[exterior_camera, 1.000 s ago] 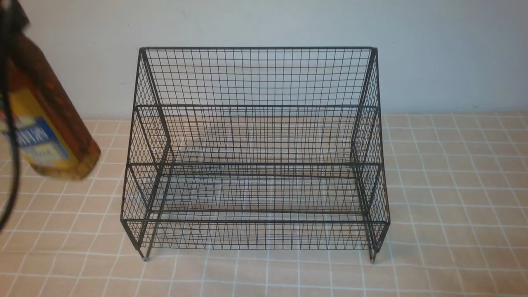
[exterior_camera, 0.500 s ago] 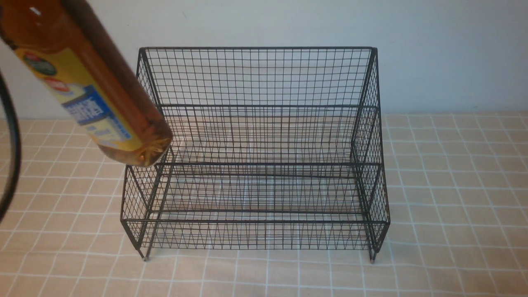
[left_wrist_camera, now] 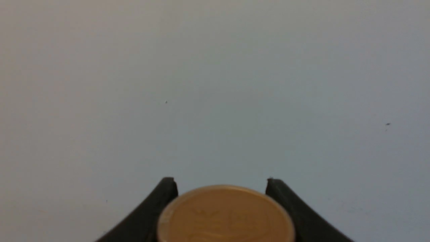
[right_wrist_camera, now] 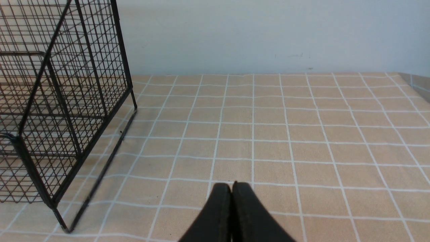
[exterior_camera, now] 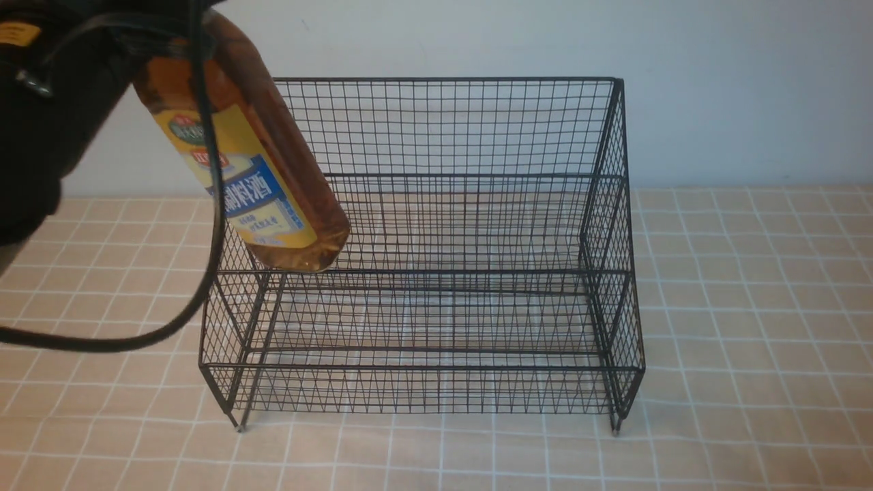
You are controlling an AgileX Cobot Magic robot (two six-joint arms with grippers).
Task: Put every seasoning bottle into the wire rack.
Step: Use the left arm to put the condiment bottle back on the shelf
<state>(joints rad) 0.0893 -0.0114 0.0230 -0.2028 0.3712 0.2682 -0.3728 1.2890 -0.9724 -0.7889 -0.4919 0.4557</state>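
Front view: the bottle [exterior_camera: 252, 170] hangs in the air, tilted, with its base pointing to about 5 o'clock and its neck running up to 11 o'clock into the black left arm [exterior_camera: 41, 123]. You can't see the claw itself here, it's cut off at the frame's edge. The bottle's base is over the left end of the rack [exterior_camera: 436, 175], at roughly 10 o'clock from the rack's middle. Can't tell if it touches the wire. A black cable [exterior_camera: 204, 273] droops across the front of the bottle. The rack stands on the checked tablecloth [exterior_camera: 750, 307] with nothing in it.

Left wrist view: the left claw [left_wrist_camera: 220, 183] is grasping the bottle near its top. The tan cap [left_wrist_camera: 225, 215] sits right between the two black fingers [left_wrist_camera: 158, 205], and both hug its sides. Plain wall behind.

Right wrist view: the right claw [right_wrist_camera: 231, 184] is clenched, fingers pressed together on nothing, low over the tablecloth [right_wrist_camera: 302, 134]. The rack's [right_wrist_camera: 50, 101] end is nearby but apart from it.
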